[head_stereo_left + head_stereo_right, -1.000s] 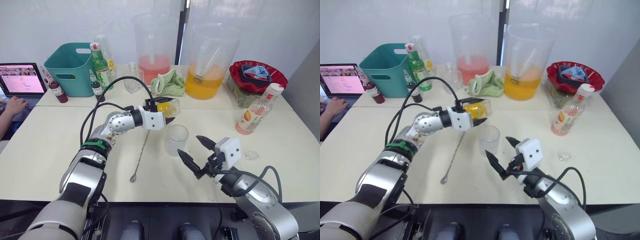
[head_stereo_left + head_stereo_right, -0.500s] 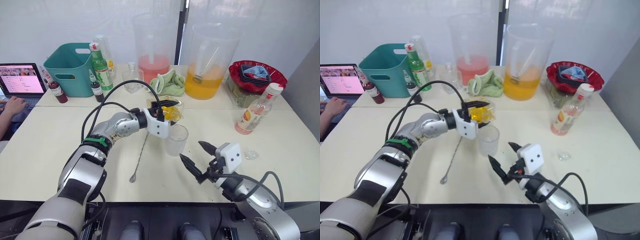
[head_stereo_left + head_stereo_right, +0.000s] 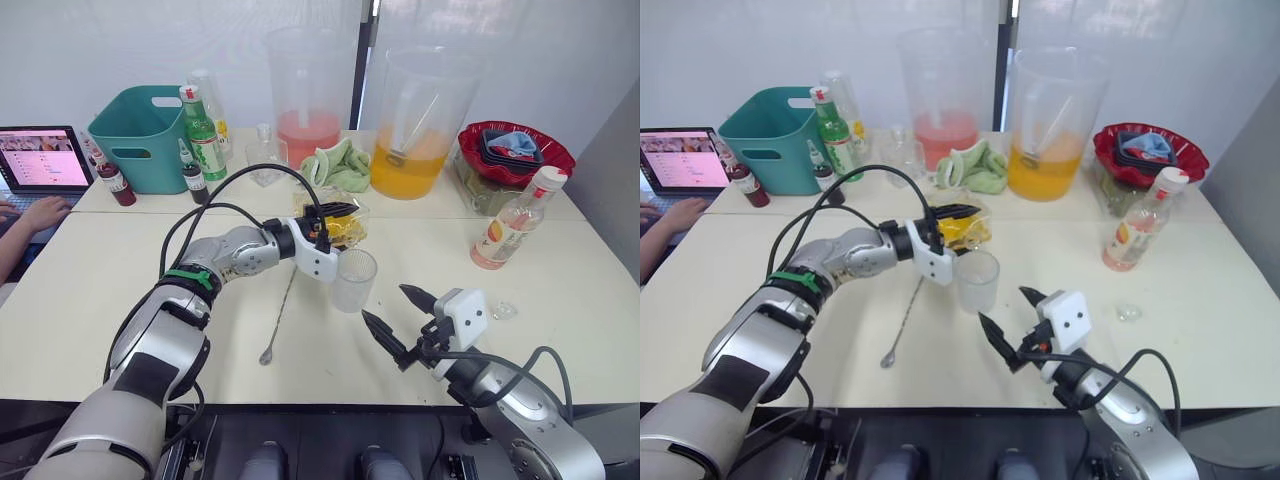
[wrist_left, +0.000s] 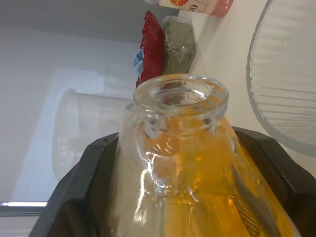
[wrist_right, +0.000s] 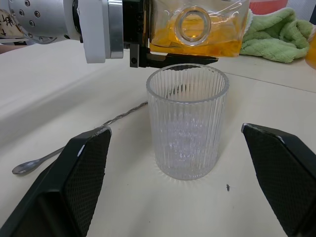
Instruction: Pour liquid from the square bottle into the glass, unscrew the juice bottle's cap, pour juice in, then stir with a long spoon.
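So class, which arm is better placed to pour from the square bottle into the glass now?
The left. Its gripper already holds the square bottle tipped on its side, open neck beside the glass rim. The right gripper is open, empty, and nearer the robot than the glass.

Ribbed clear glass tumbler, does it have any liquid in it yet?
No, the ribbed clear tumbler looks dry, and nothing leaves the tilted square bottle.

No readable text anywhere I look. My juice bottle (image 3: pixel 509 231) wears a white-orange-red label, the green bottle (image 3: pixel 203 134) a white one, and the laptop (image 3: pixel 41 158) screen glows, all too small to read.
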